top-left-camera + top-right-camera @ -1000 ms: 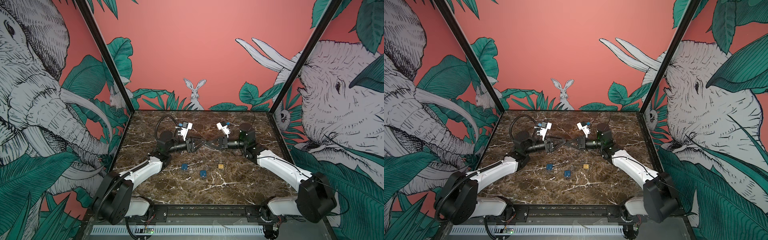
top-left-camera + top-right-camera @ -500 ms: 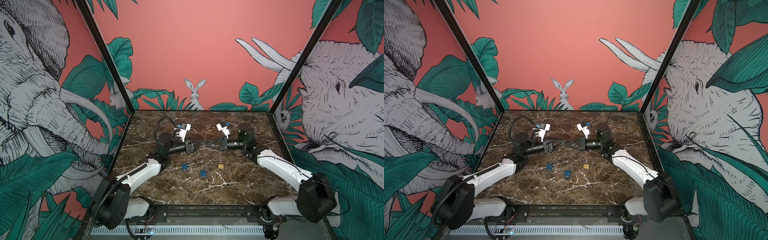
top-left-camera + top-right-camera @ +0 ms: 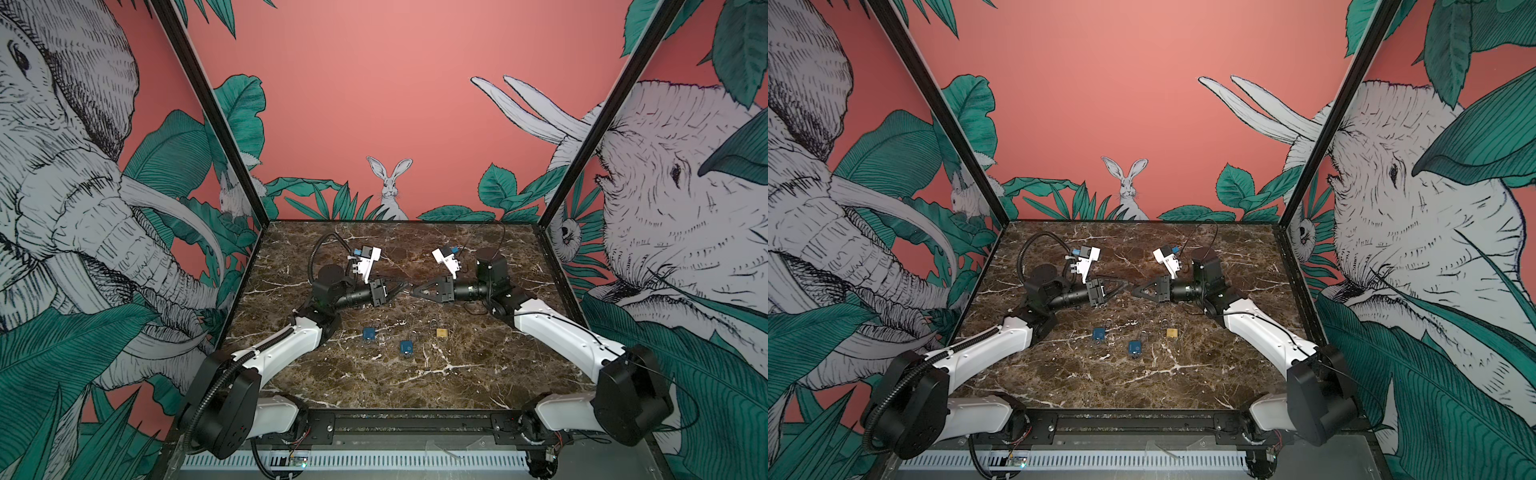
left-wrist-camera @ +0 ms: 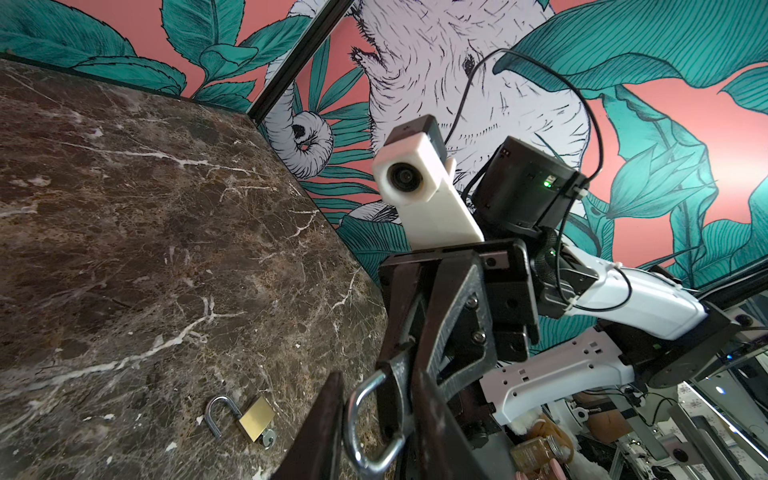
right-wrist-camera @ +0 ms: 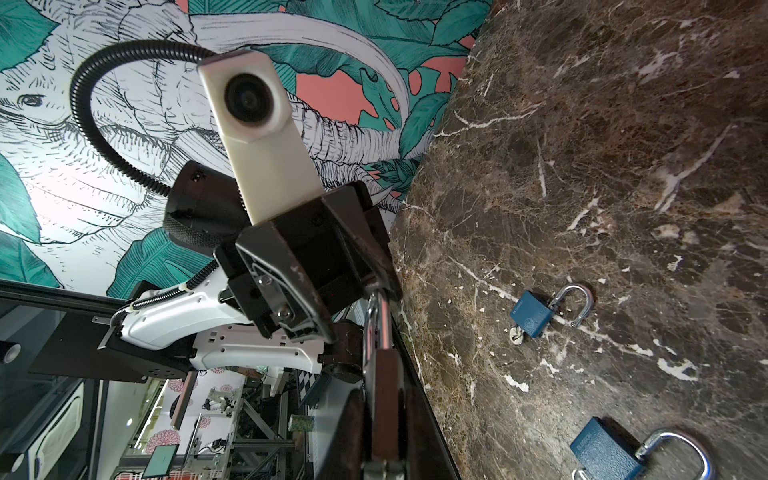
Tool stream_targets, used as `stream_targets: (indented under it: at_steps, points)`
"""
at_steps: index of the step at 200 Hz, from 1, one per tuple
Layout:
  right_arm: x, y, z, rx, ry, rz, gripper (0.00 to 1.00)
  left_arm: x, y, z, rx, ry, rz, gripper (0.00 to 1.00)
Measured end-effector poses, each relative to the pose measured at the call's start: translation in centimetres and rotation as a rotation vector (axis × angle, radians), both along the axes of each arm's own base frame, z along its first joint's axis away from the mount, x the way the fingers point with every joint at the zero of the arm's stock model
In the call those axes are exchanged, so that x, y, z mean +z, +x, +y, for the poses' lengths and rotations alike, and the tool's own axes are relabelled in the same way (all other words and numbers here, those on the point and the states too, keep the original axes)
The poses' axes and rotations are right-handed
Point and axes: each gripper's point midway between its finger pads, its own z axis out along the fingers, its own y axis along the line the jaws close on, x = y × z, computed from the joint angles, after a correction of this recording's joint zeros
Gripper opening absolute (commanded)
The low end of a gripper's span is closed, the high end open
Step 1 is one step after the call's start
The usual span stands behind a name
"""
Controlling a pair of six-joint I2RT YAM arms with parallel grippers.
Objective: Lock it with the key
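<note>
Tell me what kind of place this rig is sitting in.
Looks like a staged robot test booth, not a real room: a marble-look tabletop boxed in by black frame posts and printed jungle mural walls, with two arms on a front rail and loose padlocks laid out.

Held padlock (image 4: pixel 350 419) mostly hidden, body seen only edge-on; too small in both top views. Blue padlock (image 5: pixel 602 453) cut by frame edge.
</note>
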Motion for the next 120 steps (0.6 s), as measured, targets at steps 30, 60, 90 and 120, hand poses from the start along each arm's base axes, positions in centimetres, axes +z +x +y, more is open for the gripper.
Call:
stream_targets:
  at_steps: [30,60,90,120]
  points:
    - [0.21,0.09,-0.01,-0.001,0.004,-0.018,0.0,-0.1,-0.02,0.01,0.0,0.003,0.007,0.25]
    - [0.27,0.11,-0.02,0.0,0.006,-0.026,0.0,-0.14,-0.15,0.09,0.0,0.005,0.012,0.24]
    - [0.33,0.14,0.0,0.001,0.008,-0.034,0.0,-0.22,-0.17,0.12,0.002,0.007,0.016,0.21]
    - [0.11,0.03,-0.06,0.003,0.006,-0.036,0.0,-0.47,-0.15,0.14,0.004,0.012,0.025,0.19]
